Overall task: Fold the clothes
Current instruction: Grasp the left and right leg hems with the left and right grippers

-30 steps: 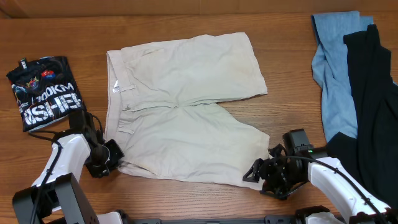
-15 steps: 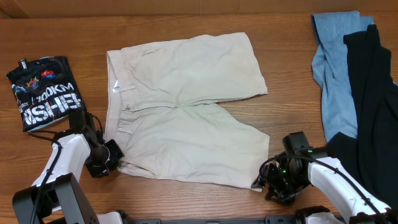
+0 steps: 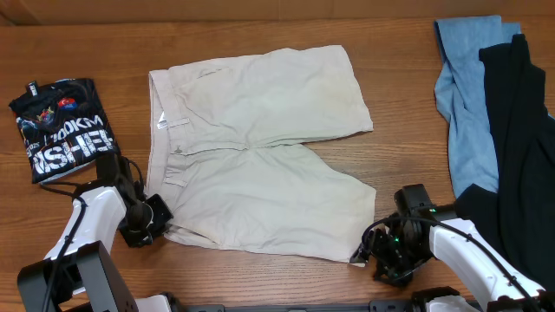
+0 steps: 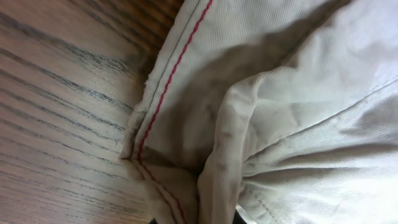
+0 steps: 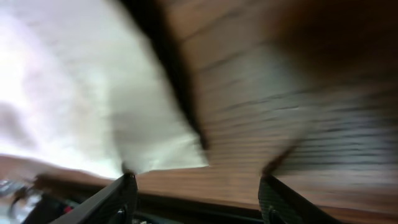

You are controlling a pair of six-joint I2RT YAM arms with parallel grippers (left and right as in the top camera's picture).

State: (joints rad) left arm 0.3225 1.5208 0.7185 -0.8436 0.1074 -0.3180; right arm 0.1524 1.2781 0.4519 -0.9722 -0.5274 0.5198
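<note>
- We see the wooden table filling the overhead view, its grain running left to right.
- The shorts lie spread flat in the middle of it. The waistband is at the left and the two wide legs point right, one on the far side and one on the near side.
- A black garment is draped along the right edge, well apart from the shorts.
- A light-blue garment lies just to its left and is partly covered by it.
- A small black T-shirt with white lettering sits folded at the far left, near the waistband but not touching it.
- The right gripper is at the near right corner of the near leg's hem. In its wrist view, which is blurred, its fingers stand apart, with the pale hem corner lying on the wood just ahead of the gap.
- The left gripper sits at the near left corner of the waistband. Its wrist view shows a ridge of pale cloth, with red stitching on the band's inner edge, drawn up into the bottom centre of the frame. We read it as clamped on the shorts.
</note>
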